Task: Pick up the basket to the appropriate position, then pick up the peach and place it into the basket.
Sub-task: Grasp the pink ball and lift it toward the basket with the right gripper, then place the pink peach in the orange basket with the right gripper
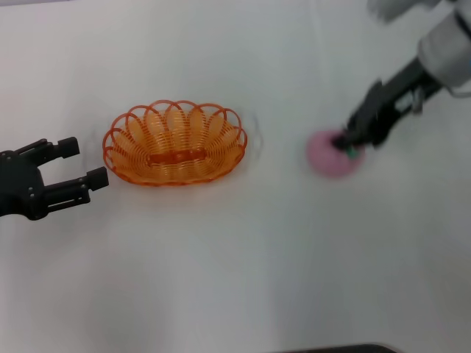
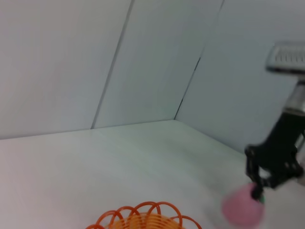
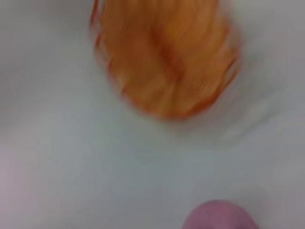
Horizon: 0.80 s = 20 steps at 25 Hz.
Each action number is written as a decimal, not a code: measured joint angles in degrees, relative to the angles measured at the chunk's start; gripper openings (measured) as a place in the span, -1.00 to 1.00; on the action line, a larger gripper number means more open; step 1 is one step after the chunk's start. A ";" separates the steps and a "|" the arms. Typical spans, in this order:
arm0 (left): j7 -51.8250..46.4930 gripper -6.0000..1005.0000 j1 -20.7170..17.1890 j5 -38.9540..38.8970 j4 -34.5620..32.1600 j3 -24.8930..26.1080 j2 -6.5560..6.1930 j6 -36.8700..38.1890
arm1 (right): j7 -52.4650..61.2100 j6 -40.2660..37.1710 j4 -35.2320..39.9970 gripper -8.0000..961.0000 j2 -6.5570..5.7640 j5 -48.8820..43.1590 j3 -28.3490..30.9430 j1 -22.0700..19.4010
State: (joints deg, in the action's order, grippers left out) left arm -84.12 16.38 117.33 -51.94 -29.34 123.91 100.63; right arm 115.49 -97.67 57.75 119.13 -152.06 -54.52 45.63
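The orange wire basket (image 1: 140, 151) sits empty on the white table, left of centre. It also shows in the left wrist view (image 2: 143, 220) and in the right wrist view (image 3: 167, 57). My left gripper (image 1: 87, 163) is open and empty just left of the basket, apart from it. The pink peach (image 1: 327, 158) is at the right, well clear of the basket. My right gripper (image 1: 346, 143) is closed on the peach's upper right side, and both are blurred. The left wrist view shows that gripper (image 2: 259, 191) on top of the peach (image 2: 240, 210). The peach fills the edge of the right wrist view (image 3: 219, 217).
The white table (image 1: 243, 265) spreads around both objects, with open surface between basket and peach. Grey walls (image 2: 143, 62) stand behind the table. A dark edge (image 1: 338, 348) shows at the front.
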 joint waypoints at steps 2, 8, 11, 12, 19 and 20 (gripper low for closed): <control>0.00 0.74 0.01 0.12 0.00 -0.02 0.01 -0.02 | -0.42 0.36 1.12 -0.88 -0.43 3.03 3.11 -0.24; -0.22 0.74 0.21 1.42 -0.08 -0.01 0.01 -0.19 | -0.64 2.87 3.03 -0.88 -0.36 17.69 6.91 -0.50; -0.24 0.74 0.22 1.44 -0.29 0.02 0.02 -0.10 | -0.68 6.77 1.35 -0.88 0.58 21.95 3.57 0.36; -0.24 0.74 0.22 1.44 -0.29 0.02 0.02 -0.10 | -0.72 8.49 -0.09 -0.88 0.71 23.56 1.79 0.68; -0.25 0.74 0.55 1.48 0.07 -0.11 0.01 -0.21 | -2.68 19.06 -11.85 -0.87 1.00 32.16 -9.41 3.55; -0.25 0.74 0.62 1.48 0.08 -0.14 0.01 -0.21 | -3.12 20.67 -13.40 -0.87 1.07 33.47 -10.89 3.85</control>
State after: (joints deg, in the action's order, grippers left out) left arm -84.38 17.00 118.81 -51.86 -29.48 123.93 100.42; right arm 112.37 -77.00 44.35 120.20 -118.59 -65.41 49.47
